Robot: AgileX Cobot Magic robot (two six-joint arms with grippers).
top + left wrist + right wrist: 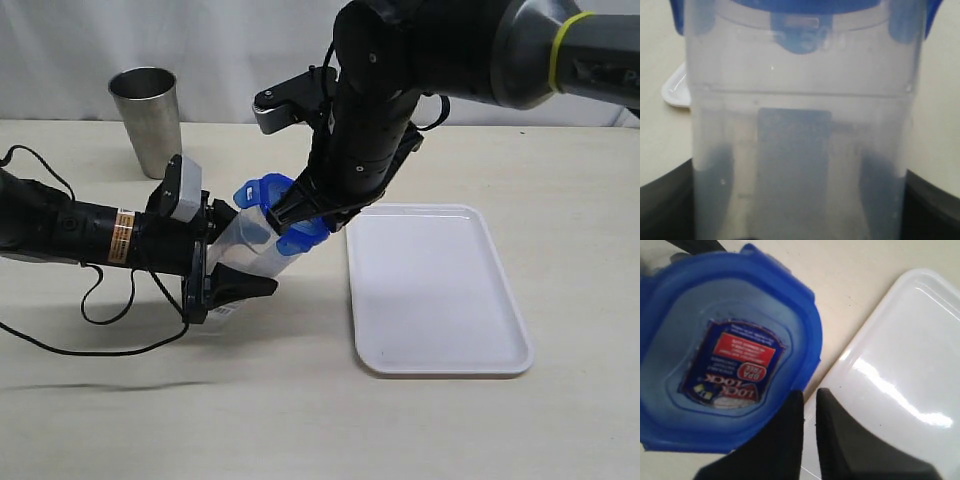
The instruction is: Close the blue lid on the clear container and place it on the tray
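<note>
The clear container (245,240) leans toward the tray, and my left gripper (235,252) grips its lower body. In the left wrist view the container (800,125) fills the frame, with the left gripper (800,200) showing as dark fingers (712,185) on either side of it. The blue lid (272,200) sits on its mouth, flaps sticking out. My right gripper (298,215) is at the lid's edge nearest the tray. In the right wrist view the lid (725,355) shows its red-and-white sticker; the right gripper (809,395) is shut, holding nothing, one finger overlapping the lid's rim. The white tray (435,290) lies beside them.
A grey steel tumbler (147,118) stands at the back left. The left arm's black cables (100,300) loop over the table in front of it. A corner of the tray (675,90) shows beside the container; the tray's surface (900,365) lies under the right gripper.
</note>
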